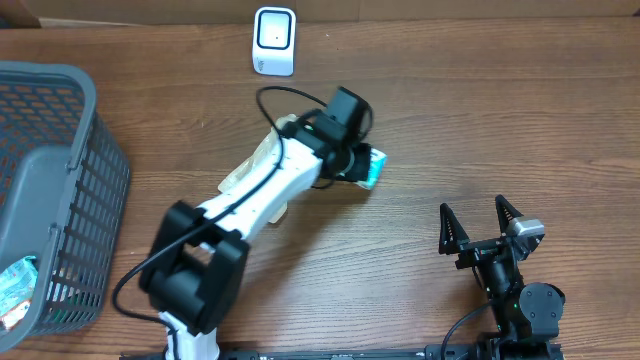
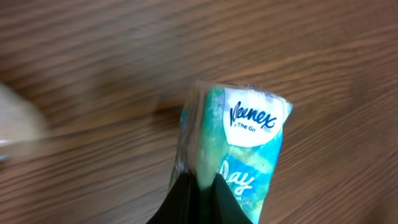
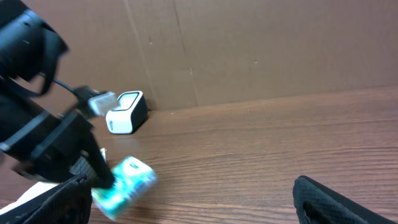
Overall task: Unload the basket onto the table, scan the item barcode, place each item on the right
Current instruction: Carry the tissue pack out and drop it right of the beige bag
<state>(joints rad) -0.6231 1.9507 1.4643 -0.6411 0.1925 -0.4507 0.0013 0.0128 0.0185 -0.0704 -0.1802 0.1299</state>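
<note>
**Item: tissue pack** (image 1: 371, 168). Soft pack in teal and white, with a printed brand label at one end.
- Place: centre of the overhead frame, slightly right, over the wooden desk (image 1: 480, 110). It lay below and right of the scanner (image 1: 274, 41), well apart from it.
- Long axis, overhead: ran out from the left claw (image 1: 358, 165) toward the right edge of the frame, free end pointing right and a little down.
- Long axis, left wrist view: near vertical in the frame, leaning slightly right. The labelled end was at the top, away from the fingers (image 2: 180, 202), and the label faced the camera.
- Long axis, right wrist view: tilted from lower left to upper right. The pack was blurred here, at lower left.
- Contact with the desk: none, it was held up clear of the wood. A shadow lay on the wood just left of the pack.

**Left claw.** Clenched on the bottom end of the tissue pack, with dark fingers pinching it from both sides.

**Right claw** (image 1: 472, 215). Released, jaws spread wide and nothing between them. It was at the lower right of the overhead frame, well apart from the pack.

**Scanner.** Small white unit at top centre, standing at the foot of a cardboard wall (image 3: 261, 43).

**Basket** (image 1: 95, 170). Grey mesh, at the left edge, with a coloured packet (image 1: 14, 285) at its bottom.
</note>
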